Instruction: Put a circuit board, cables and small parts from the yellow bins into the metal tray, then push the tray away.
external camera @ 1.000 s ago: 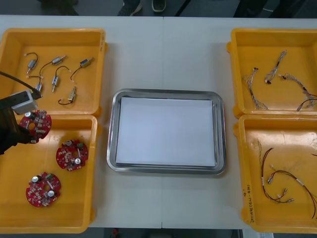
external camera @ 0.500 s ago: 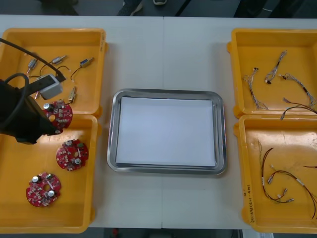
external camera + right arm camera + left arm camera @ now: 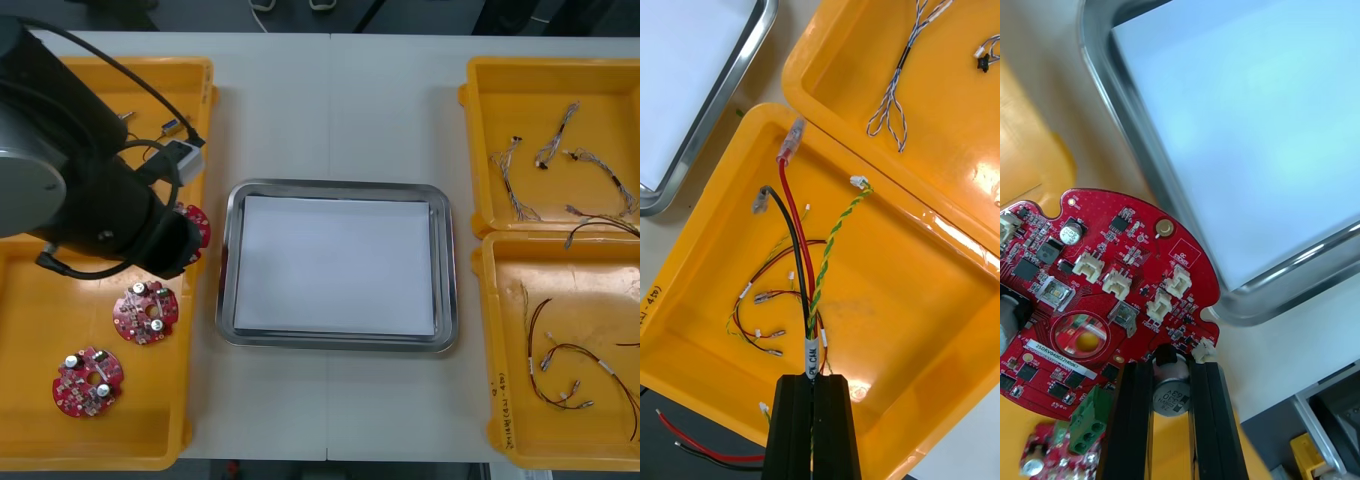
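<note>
My left gripper [image 3: 186, 240] is shut on a round red circuit board [image 3: 197, 222] and holds it over the near left yellow bin's inner wall, just left of the metal tray [image 3: 228, 262]. In the left wrist view the fingers [image 3: 1135, 405] pinch a capacitor near the board's edge, with the tray's rim [image 3: 1142, 142] just past it. My right gripper [image 3: 811, 409] is shut on a cable bundle [image 3: 801, 247] of red, black and yellow-green strands, hanging over the near right bin [image 3: 887, 300]. Its loose end [image 3: 598, 222] shows in the front view.
Two more boards [image 3: 145, 312] [image 3: 88, 380] lie in the near left bin [image 3: 30, 400]. Small metal parts [image 3: 172, 126] sit in the far left bin, mostly behind my arm. Twisted cables [image 3: 515, 185] lie in the far right bin, red and yellow cables [image 3: 565, 370] in the near right one.
My left arm has swung to the right with the board, from over the near left bin to the tray's left rim. The held cable's end at the right has shifted slightly.
</note>
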Robot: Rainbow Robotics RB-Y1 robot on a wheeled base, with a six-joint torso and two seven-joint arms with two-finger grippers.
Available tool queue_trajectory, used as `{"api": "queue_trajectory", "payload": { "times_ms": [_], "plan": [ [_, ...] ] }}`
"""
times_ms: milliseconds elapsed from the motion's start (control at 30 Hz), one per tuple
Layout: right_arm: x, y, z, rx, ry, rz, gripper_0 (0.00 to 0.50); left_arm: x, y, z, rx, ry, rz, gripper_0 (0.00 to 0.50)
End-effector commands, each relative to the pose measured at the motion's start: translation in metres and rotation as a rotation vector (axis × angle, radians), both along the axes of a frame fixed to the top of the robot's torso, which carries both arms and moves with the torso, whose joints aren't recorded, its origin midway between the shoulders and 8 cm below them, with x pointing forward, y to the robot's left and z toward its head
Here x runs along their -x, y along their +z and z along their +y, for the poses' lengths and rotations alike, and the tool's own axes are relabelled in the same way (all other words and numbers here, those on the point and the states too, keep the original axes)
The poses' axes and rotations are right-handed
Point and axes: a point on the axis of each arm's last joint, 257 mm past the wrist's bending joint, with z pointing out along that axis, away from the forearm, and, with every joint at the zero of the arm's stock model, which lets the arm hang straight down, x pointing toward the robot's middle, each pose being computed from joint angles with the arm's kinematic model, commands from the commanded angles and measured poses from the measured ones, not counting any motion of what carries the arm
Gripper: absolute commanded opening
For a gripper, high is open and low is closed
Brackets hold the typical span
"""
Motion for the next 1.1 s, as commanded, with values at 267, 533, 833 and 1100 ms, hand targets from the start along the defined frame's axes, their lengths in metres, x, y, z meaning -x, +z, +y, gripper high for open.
{"api": "queue_trajectory", "payload": {
  "times_ms": [267,533,833,1100],
  "plan": [
    [0.008,-0.002,-0.003,0.076,0.044,0.011,0.0,-0.002,-0.004,-0.082,-0.002,-0.05,-0.052,0.001],
    [0.01,-0.005,-0.001,0.071,0.049,0.019,0.0,-0.007,-0.033,-0.102,-0.016,-0.026,-0.034,0.001],
    [0.01,-0.006,0.001,0.062,0.05,0.022,0.0,-0.003,-0.059,-0.115,-0.033,-0.026,-0.021,0.002],
    [0.011,-0.006,0.0,0.063,0.048,0.025,0.0,-0.004,-0.076,-0.126,-0.029,-0.023,-0.022,0.001]
  ]
}}
